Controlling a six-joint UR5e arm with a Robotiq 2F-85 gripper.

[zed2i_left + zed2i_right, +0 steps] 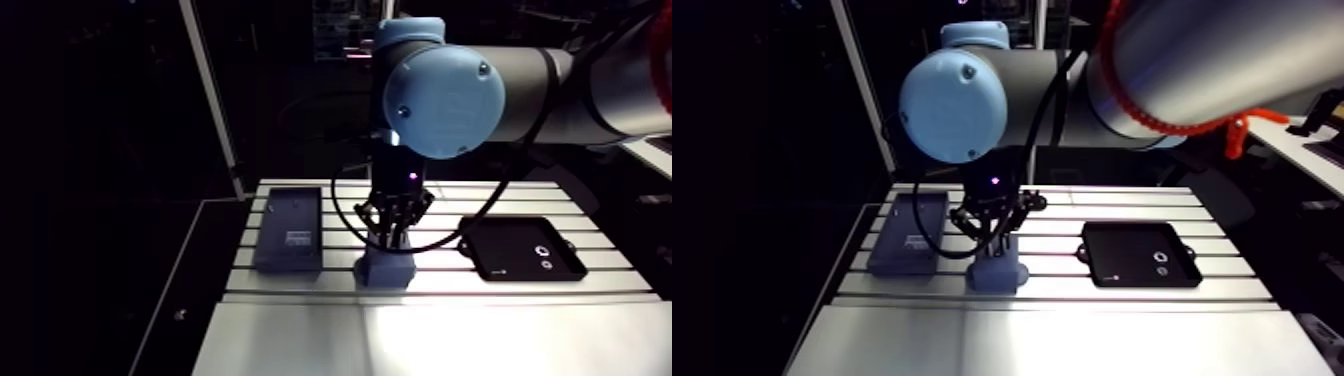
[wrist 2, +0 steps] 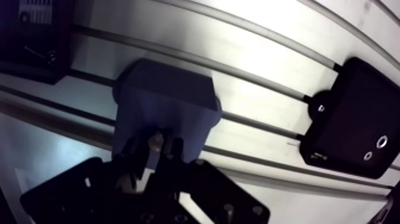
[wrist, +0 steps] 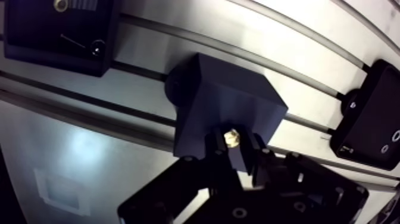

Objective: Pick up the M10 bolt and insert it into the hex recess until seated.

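A dark blue-grey block (image 3: 229,104) stands on the slotted table (image 1: 440,290), directly under my gripper (image 3: 232,146). In the wrist view the two dark fingers (image 3: 215,149) are shut on a small bolt (image 3: 231,137), whose brass-coloured end shows between them, over the block's top face near its edge. The hex recess is hidden by the fingers and bolt. In the arm view the gripper (image 1: 393,238) comes straight down onto the block (image 1: 387,268). I cannot tell whether the bolt touches the block.
A black tray (image 1: 522,248) with small ring-shaped parts lies on the table to the right of the block. A flat dark box (image 1: 290,230) with a label lies to the left. The table's front edge is a smooth pale strip.
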